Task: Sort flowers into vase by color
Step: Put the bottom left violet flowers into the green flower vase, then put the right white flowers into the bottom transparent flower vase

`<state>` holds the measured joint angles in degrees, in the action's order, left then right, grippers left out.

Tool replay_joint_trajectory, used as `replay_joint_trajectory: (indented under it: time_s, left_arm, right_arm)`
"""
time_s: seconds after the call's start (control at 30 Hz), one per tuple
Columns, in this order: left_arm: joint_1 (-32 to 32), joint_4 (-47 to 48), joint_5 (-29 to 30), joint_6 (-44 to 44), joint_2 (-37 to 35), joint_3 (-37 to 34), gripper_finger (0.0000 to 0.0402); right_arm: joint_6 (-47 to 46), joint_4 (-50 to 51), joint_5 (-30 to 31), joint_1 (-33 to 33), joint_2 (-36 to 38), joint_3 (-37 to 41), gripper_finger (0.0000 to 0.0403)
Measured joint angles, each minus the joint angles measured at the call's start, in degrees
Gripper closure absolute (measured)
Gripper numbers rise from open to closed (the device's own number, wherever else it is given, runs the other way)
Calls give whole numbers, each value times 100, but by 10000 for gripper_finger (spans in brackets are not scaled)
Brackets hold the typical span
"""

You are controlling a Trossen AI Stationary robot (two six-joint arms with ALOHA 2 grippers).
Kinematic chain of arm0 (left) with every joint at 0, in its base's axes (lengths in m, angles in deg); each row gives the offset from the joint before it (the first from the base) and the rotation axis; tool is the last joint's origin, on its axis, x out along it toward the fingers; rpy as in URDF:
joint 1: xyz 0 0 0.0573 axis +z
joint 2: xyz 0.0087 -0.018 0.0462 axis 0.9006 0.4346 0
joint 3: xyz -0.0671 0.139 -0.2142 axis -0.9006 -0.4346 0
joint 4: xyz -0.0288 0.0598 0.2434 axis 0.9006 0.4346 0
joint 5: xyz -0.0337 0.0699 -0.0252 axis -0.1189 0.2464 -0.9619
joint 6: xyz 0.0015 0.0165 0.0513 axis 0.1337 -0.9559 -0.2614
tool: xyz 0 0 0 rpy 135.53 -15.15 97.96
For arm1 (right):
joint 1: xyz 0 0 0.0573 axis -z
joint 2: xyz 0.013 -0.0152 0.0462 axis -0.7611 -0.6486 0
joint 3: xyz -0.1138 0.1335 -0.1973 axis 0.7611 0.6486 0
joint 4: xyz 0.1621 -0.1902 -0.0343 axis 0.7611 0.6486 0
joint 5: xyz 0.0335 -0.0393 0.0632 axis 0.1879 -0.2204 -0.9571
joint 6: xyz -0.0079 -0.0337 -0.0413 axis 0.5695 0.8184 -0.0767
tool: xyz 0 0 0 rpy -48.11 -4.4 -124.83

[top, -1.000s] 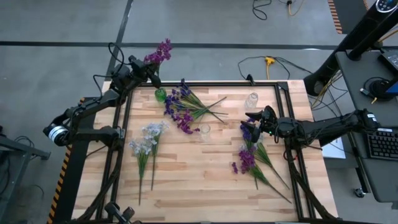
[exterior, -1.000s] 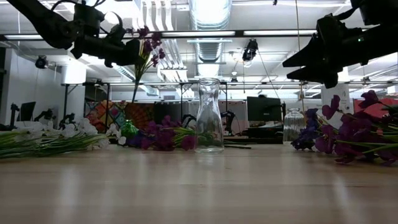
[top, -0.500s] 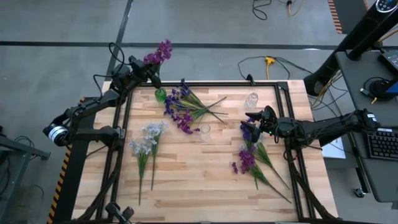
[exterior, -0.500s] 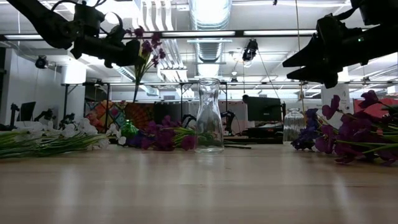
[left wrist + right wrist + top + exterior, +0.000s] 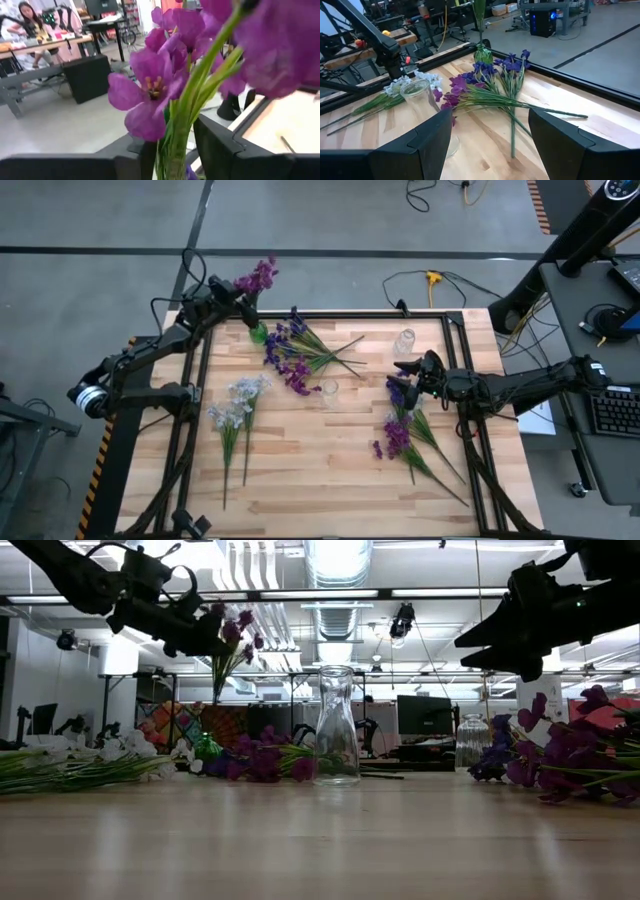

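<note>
Looks like an open-plan robotics lab: exposed ceiling ducts [image 5: 335, 565], strip lights, monitors [image 5: 418, 714] on desks behind the table, cables [image 5: 430, 280] across grey floor, another workbench [image 5: 45, 45] with a person seated.

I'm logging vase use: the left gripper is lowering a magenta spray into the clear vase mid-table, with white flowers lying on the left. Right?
Not quite. The high view shows the left gripper with the magenta spray over the green vase at the far edge, not the clear vase. The white flowers do lie left.

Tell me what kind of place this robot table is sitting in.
Probably a robotics lab or open workshop: exposed ceiling ducts and strip lights overhead, work desks with monitors behind the table, and a person seated at a bench with other equipment.
</note>
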<state>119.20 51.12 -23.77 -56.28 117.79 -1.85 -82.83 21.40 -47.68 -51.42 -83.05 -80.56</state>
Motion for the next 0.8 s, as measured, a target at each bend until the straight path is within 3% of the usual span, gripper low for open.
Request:
replay_joint_trajectory:
  time_s: [0.27, 0.47, 0.8]
  left_arm:
    - [0, 842, 30, 0, -329, 0, 221]
    - [0, 1602, 368, 0, -610, 0, 181]
    - [-40, 2148, 302, 265, -1273, 2, 167]
  right_arm:
    - [-9, 0, -19, 0, 0, 0, 149]
    - [-13, 0, -19, -1, 0, 0, 149]
    - [-66, -1, -43, 0, 2, 1, 149]
